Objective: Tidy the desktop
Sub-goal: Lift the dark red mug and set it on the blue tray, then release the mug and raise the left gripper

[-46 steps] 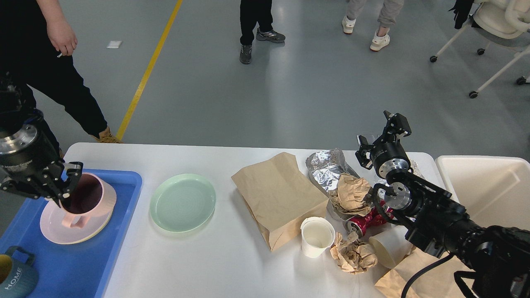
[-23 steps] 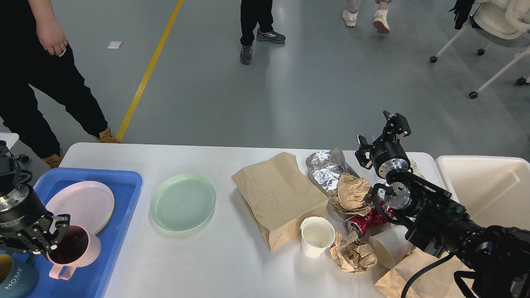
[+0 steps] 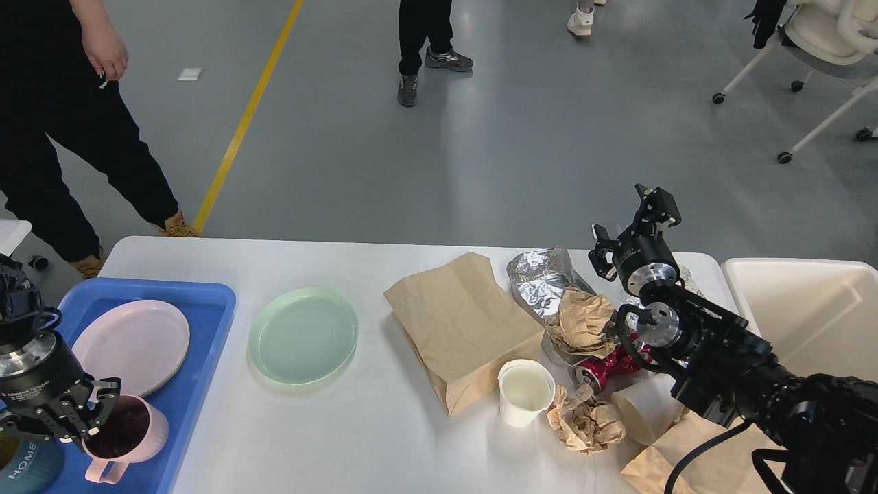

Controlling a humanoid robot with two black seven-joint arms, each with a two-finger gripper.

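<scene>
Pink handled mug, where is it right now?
In the head view, the pink handled mug is at lower left, over the near part of the blue plastic tray, gripped by the left gripper, just below the pink plate.

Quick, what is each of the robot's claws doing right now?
Left gripper: closed on the rim of the pink mug, above the blue tray.
Right gripper: open, holding nothing.
</scene>
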